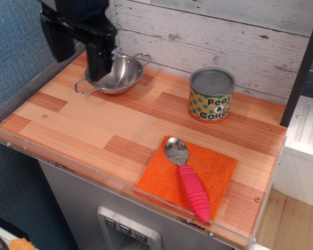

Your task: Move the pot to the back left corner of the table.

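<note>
pot [120, 75] on table [94, 125] back left, claw [79, 44] raised, overlapping its left side

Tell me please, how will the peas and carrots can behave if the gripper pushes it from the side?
The can stands upright on its flat base on the smooth wooden table, so it would probably slide rather than tip if pushed low. A high push may topple it, and on its round side it would likely roll. It looks sealed, so perhaps fairly heavy.
</note>
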You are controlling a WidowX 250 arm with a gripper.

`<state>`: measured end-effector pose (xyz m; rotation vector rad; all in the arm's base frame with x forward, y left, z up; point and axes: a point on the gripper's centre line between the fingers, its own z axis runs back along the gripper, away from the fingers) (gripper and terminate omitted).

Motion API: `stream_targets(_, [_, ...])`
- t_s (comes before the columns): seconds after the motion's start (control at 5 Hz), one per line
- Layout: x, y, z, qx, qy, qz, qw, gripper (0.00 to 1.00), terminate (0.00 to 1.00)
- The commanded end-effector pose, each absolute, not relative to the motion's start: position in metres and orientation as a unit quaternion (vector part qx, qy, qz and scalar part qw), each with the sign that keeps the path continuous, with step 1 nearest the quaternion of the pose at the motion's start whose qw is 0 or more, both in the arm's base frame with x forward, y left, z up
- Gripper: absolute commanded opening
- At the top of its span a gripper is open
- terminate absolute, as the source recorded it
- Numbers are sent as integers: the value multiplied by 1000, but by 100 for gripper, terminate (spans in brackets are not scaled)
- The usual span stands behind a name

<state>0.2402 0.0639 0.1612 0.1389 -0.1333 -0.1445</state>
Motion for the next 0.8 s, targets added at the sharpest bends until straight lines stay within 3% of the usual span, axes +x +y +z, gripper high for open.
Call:
stream_targets(0.0, [220, 14, 192, 55, -103, -136, 984, 100, 0])
stream_targets(0.4, [208, -2, 201, 37, -110, -157, 981, 100, 0])
stream_targets(0.6, [208, -2, 201, 37, -110, -157, 981, 100, 100])
